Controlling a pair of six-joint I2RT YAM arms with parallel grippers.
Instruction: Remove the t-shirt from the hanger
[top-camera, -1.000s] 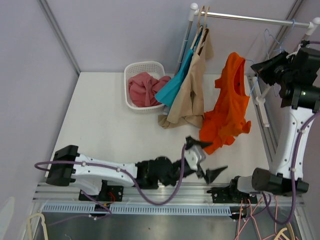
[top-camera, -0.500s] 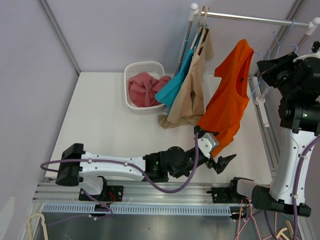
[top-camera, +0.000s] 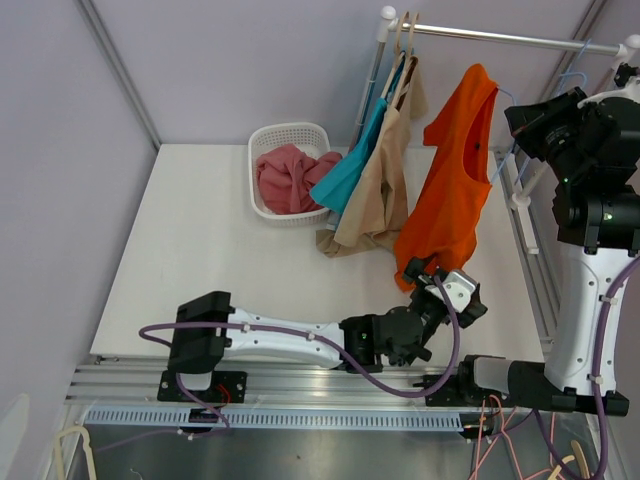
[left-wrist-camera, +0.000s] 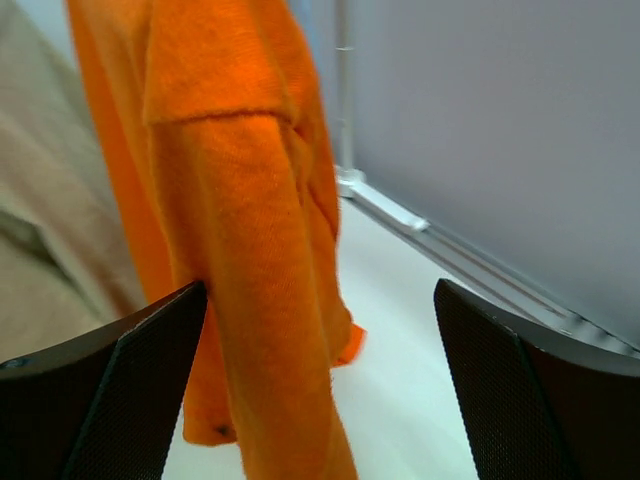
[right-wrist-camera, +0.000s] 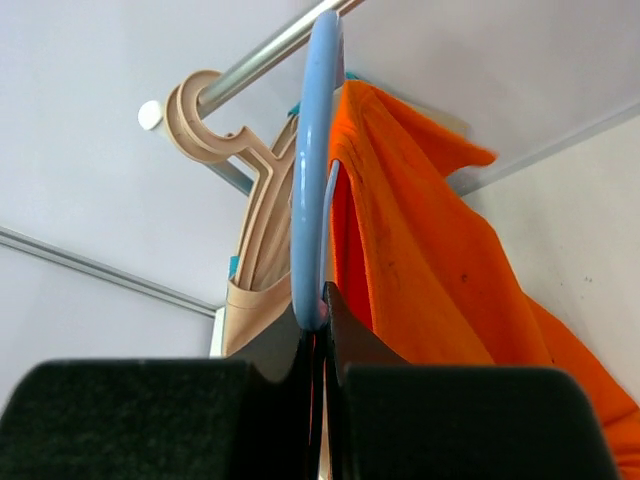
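Lining up on t-shirt (top-camera: 450, 190) hem, right edge.
Spread left gripper (left-wrist-camera: 320, 340) wide, clamped right gripper (right-wrist-camera: 322, 330) on hanger (right-wrist-camera: 315, 150); probably needed deeper bite before closing.

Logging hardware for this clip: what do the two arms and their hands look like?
Both arms are white tubular links with black joint housings: left arm, right arm. A purple cable loops along each. The right arm's black wrist block shows a small green light. The left hand's fingers are black, wedge-shaped, with mesh-textured pads; the right hand is plain black.
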